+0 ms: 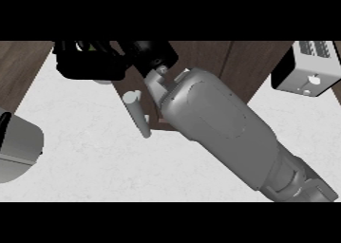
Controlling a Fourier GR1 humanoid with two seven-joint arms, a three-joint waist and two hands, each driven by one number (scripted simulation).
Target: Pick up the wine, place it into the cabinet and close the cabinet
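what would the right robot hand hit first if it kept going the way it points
The right robot hand points up and left, at the top of the view, over the dark wood cabinet. Its fingers seem to be curled round something greenish, perhaps the wine. Straight on, it would probably meet the cabinet first, though depth is unclear.

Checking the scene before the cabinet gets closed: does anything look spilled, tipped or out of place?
Nothing looks spilled or broken. The right hand is up at the cabinet, and the cabinet's grey handle shows beside the forearm. The toaster stands upright at the right. The wine bottle cannot be clearly made out.
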